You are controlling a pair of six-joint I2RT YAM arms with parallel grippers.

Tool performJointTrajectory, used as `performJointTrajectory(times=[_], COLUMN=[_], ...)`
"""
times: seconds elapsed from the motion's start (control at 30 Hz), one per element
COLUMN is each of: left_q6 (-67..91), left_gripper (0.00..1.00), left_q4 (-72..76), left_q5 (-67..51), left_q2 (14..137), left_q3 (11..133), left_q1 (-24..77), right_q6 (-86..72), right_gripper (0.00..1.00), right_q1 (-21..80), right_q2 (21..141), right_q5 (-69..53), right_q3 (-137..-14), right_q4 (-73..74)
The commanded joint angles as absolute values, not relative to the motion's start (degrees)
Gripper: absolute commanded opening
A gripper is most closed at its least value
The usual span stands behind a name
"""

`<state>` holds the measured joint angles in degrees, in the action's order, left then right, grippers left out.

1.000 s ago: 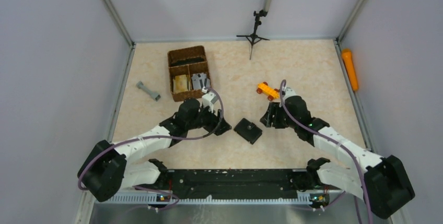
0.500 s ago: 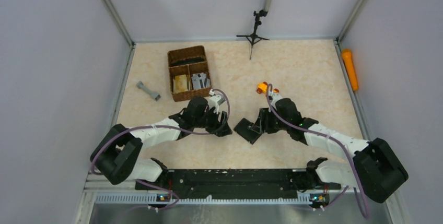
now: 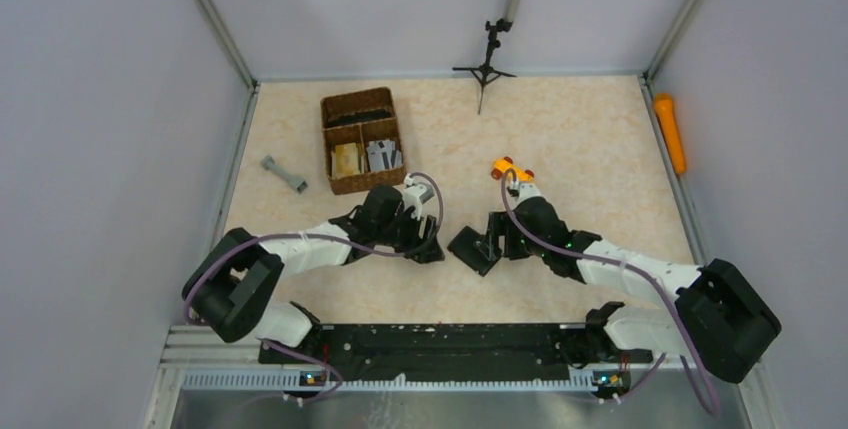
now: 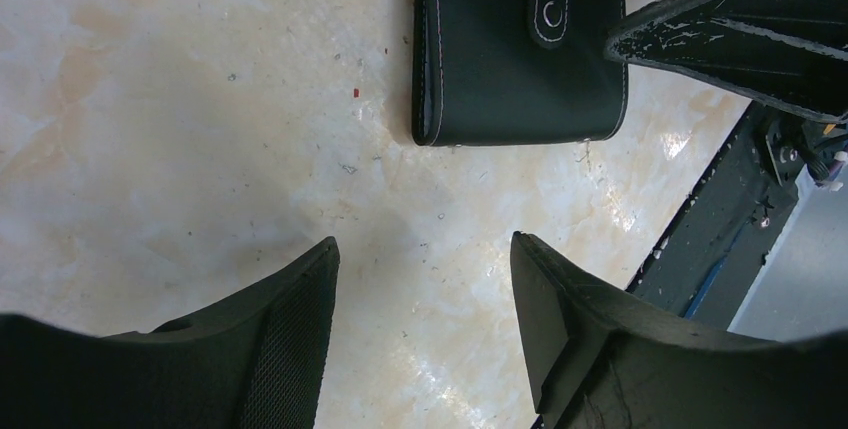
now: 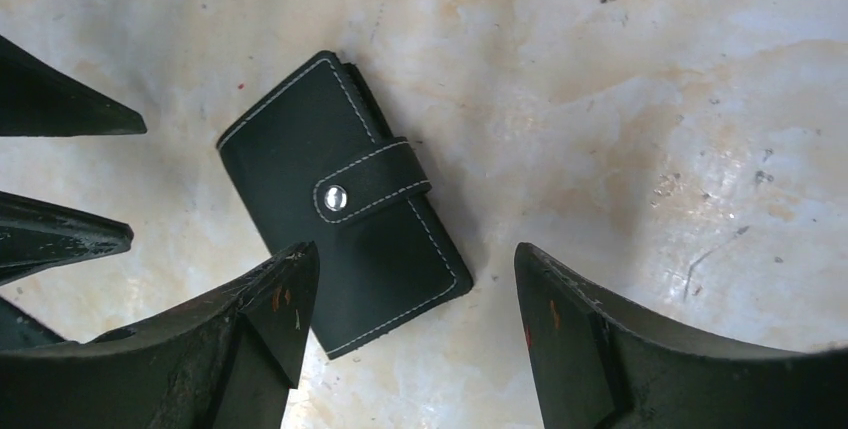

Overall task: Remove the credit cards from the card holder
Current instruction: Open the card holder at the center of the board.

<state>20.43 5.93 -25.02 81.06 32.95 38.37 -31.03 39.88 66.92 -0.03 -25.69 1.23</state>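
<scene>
1. Right wrist view: the holder point(image 5: 345, 199) lay flat on the table point(image 5: 650, 99), folded shut. Its strap point(image 5: 375, 181) was across the front with the snap point(image 5: 336, 198) fastened. No card showed outside it in any view.
2. From the top, the holder point(image 3: 475, 249) sat on the near half of the table, between the two grippers and well apart from the basket point(image 3: 345, 109).
3. The right gripper point(image 5: 412, 264) was spread wide with nothing between the jaws. One finger point(image 5: 250, 329) lay at the holder's long edge, but I could not tell whether it touched. The other finger was over bare table.
4. The left gripper point(image 4: 422, 249) was also wide and empty. The holder point(image 4: 520, 49) lay ahead of its tips, apart from them. A right finger point(image 4: 740, 29) came in just beside the strap end.
5. Progress, as judged: nothing done yet, only both arms brought up to the holder. Left to do: pin it, pop the snap, fold it open, draw each card out and lay it down.
6. How many cards were inside could not be told, as the holder was shut.
7. A toy car point(image 3: 510, 169) stood near, behind the right arm. The basket held a tan and a grey item that were too small to identify.
</scene>
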Motion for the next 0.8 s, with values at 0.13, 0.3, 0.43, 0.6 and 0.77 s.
performJointTrajectory(times=[0.13,0.3,0.43,0.6,0.77], left_q6=[20.21,20.21,20.17,20.21,20.22], left_gripper=[0.67,0.67,0.67,0.66,0.61], left_q4=[6.97,6.83,6.33,5.63,5.76], left_q5=[-27.33,-27.61,-27.73,-26.81,-27.43], left_q2=[83.75,83.75,84.39,84.90,85.35], left_q3=[35.84,35.91,36.37,36.70,36.92], left_q1=[38.50,38.50,38.41,38.37,38.34], right_q6=[-31.37,-33.52,-33.20,-32.26,-31.30], right_gripper=[0.70,0.64,0.61,0.70,0.73], right_q1=[42.02,46.25,49.11,49.13,49.14], right_q2=[69.61,69.97,70.83,69.99,73.14], right_q5=[-3.12,-8.74,-7.73,1.08,6.62], right_q3=[-24.09,-24.27,-27.01,-29.45,-32.93], right_q4=[-4.10,-7.82,-4.89,-0.27,2.96])
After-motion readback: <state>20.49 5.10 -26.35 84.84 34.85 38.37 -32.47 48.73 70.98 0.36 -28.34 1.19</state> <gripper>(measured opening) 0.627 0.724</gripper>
